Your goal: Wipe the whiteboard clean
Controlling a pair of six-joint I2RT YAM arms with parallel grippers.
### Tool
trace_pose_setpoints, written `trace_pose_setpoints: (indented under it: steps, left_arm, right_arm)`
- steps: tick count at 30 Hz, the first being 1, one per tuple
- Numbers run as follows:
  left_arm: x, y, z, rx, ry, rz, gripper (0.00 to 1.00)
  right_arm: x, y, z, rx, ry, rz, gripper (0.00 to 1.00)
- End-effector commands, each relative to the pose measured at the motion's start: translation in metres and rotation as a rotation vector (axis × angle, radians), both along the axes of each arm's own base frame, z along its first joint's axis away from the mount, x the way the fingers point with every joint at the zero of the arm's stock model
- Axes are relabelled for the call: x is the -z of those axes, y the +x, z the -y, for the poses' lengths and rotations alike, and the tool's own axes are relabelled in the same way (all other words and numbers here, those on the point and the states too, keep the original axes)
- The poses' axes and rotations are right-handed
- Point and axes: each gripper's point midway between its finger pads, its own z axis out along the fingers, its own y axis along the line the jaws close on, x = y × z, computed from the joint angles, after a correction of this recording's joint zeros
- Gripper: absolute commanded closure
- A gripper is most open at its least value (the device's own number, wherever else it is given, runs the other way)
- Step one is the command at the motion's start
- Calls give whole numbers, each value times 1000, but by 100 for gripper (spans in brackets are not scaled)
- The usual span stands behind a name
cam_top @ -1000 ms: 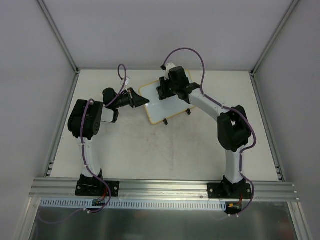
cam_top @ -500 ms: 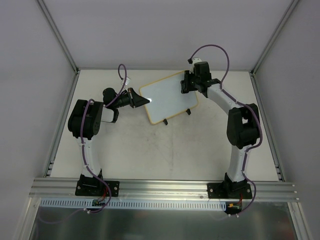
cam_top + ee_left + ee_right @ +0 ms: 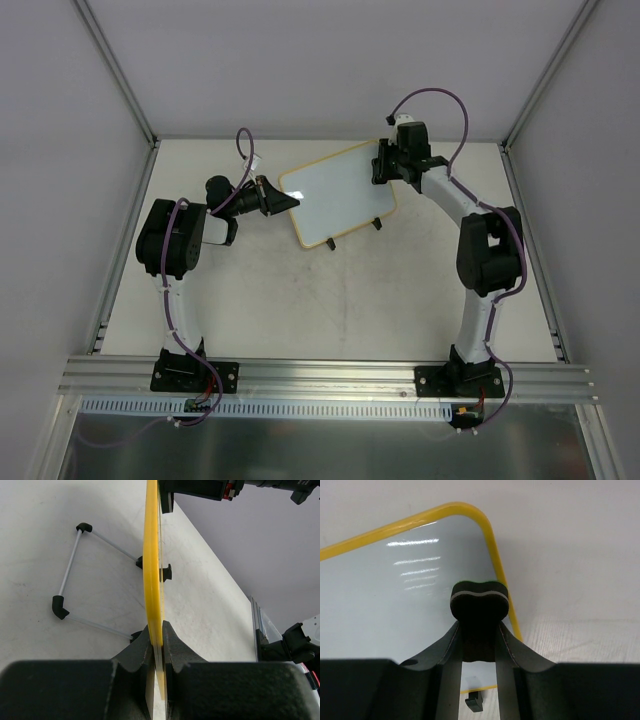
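Note:
The whiteboard [image 3: 335, 192], white with a yellow rim and two black clip feet, lies tilted at the back middle of the table. Its face looks blank. My left gripper [image 3: 285, 200] is shut on its left edge; in the left wrist view the yellow rim [image 3: 151, 570] runs edge-on between the fingers [image 3: 176, 647]. My right gripper [image 3: 385, 165] is shut on the black eraser [image 3: 479, 605] and holds it about midway along the board's right edge, by the rim.
A thin white wire stand with black corner caps [image 3: 67, 575] shows under the board in the left wrist view. Grey enclosure walls and aluminium posts [image 3: 120, 70] ring the table [image 3: 300, 300]. An aluminium rail [image 3: 330, 375] runs along the near edge.
My right gripper has swept the eraser from the board's upper middle rightward to about the middle of its right edge. The left gripper and the board have stayed put.

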Motion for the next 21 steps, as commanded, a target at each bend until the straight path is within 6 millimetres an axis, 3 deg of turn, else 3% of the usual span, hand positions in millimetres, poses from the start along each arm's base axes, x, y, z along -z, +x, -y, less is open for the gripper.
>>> trace_pose_setpoints:
  steps: [1,4,14,21]
  left_arm:
    - [-23,1,7,57,31,299,100]
    - [-24,0,7,57,31,299,100]
    - [-23,-1,7,60,31,299,100]
    - [-23,-1,7,60,31,300,100]
  right_arm:
    - [-2,-4,-17,-37,-1,10,100]
    - [-8,-11,-41,-80,0,25,100]
    - [-19,-56,-154,-292,9,60,100]
    - [-16,-82,-201,-397,23,57,100]
